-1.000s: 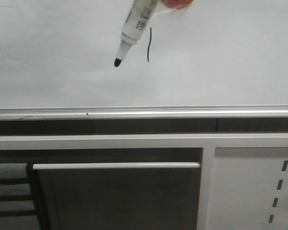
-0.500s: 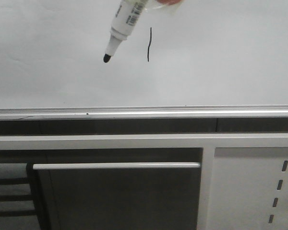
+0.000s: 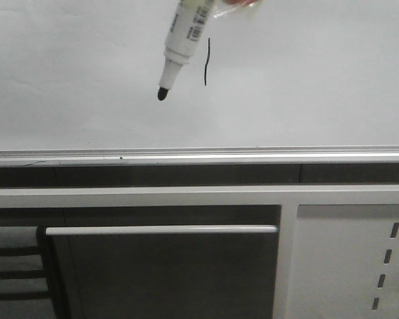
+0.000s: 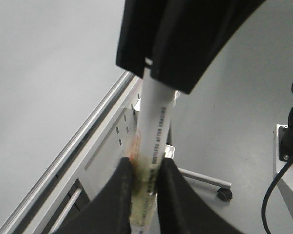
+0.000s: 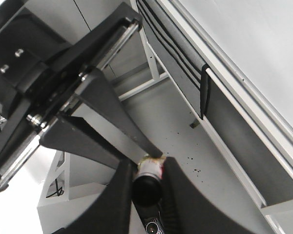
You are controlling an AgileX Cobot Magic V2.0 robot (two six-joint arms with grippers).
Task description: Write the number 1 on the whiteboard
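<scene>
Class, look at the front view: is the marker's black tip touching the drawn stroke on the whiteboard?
No. The marker tip sits lower and off to the left of the number 1, with bare whiteboard between them.

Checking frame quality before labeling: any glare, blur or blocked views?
Front view: even light, no hard glare on the whiteboard, the 1 crisp. Left wrist view: marker sharp, its upper end hidden by a dark close-up shape. Right wrist view: dark foreground hardware fills the frame's middle.

A thin black number 1 (image 3: 206,62) (slightly wavy) stands upright on the pale whiteboard (image 3: 319,80).
</scene>
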